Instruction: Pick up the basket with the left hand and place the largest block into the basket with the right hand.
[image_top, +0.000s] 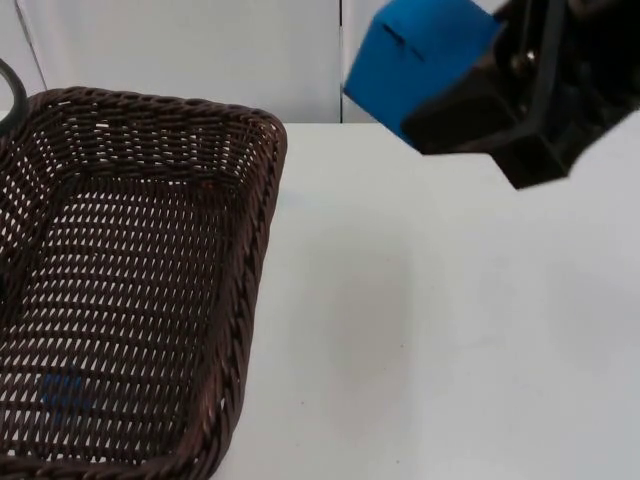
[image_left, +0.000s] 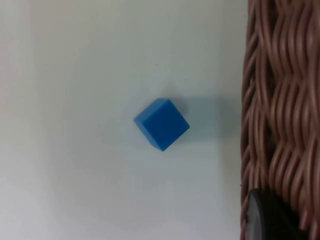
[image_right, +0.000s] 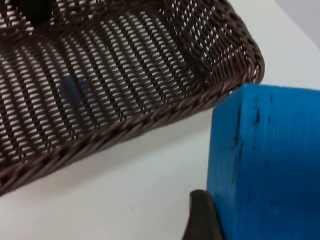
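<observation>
The dark brown wicker basket (image_top: 262, 215) hangs above the table at the left, raised close to the top camera. My left gripper (image_left: 265, 222) is shut on its woven rim (image_left: 280, 100). Up at the right, my right gripper (image_top: 470, 105) is shut on the large blue block (image_top: 420, 50), held high, right of the basket's far corner. In the right wrist view the block (image_right: 270, 165) sits beside a black fingertip (image_right: 202, 220), with the basket (image_right: 150, 120) beyond it.
A small blue cube (image_left: 161, 124) lies on the white table under the basket. It shows faintly through the mesh (image_top: 60, 390). The white table top (image_top: 450, 330) stretches out right of the basket, and the grey partition wall (image_top: 200, 50) stands behind.
</observation>
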